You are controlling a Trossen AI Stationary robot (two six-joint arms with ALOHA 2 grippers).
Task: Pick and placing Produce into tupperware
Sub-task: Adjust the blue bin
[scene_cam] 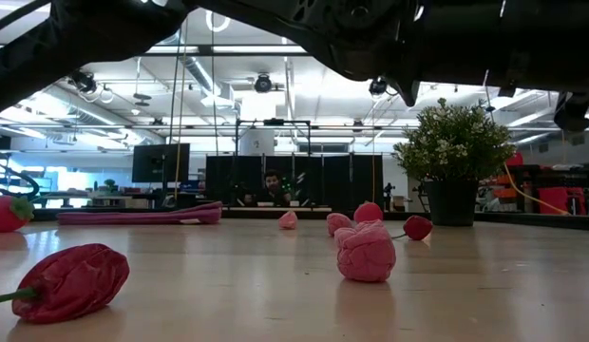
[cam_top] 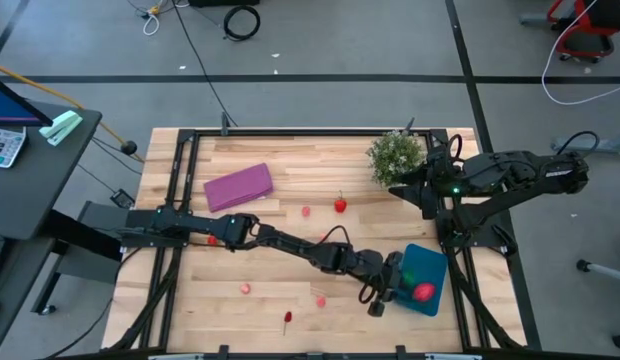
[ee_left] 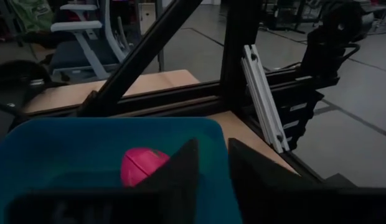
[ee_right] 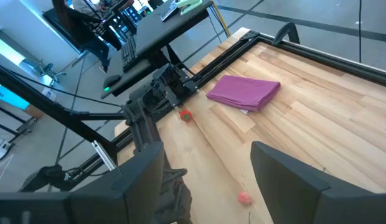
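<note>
The teal tupperware [cam_top: 424, 270] sits near the table's right near corner with one pink produce piece [cam_top: 423, 292] lying in it [ee_left: 145, 165]. My left gripper [cam_top: 388, 288] reaches level to the tupperware's left end. Its fingers [ee_left: 213, 167] stand a narrow gap apart at the tupperware's wall [ee_left: 221, 134], and nothing shows pinched between them. Loose produce lies on the wood: a red strawberry [cam_top: 340, 204], pink pieces [cam_top: 306, 211] [cam_top: 246, 289] [cam_top: 320, 299] and a red one [cam_top: 287, 318]. My right gripper [cam_top: 406, 190] waits open, raised beside the plant. My left gripper's fingers [ee_left: 183, 168] stand at the tupperware's left end [ee_left: 225, 146], coming level from the table's left. I cannot tell whether they touch the wall. The pink piece lies apart from them, inside the tupperware.
A bushy potted plant [cam_top: 395, 155] stands at the far right. A flat purple object [cam_top: 238, 186] lies at the far left. A black frame [cam_top: 180, 160] rims the table. Another red piece [cam_top: 212, 240] lies by my left arm. Bare wood spans the table's middle.
</note>
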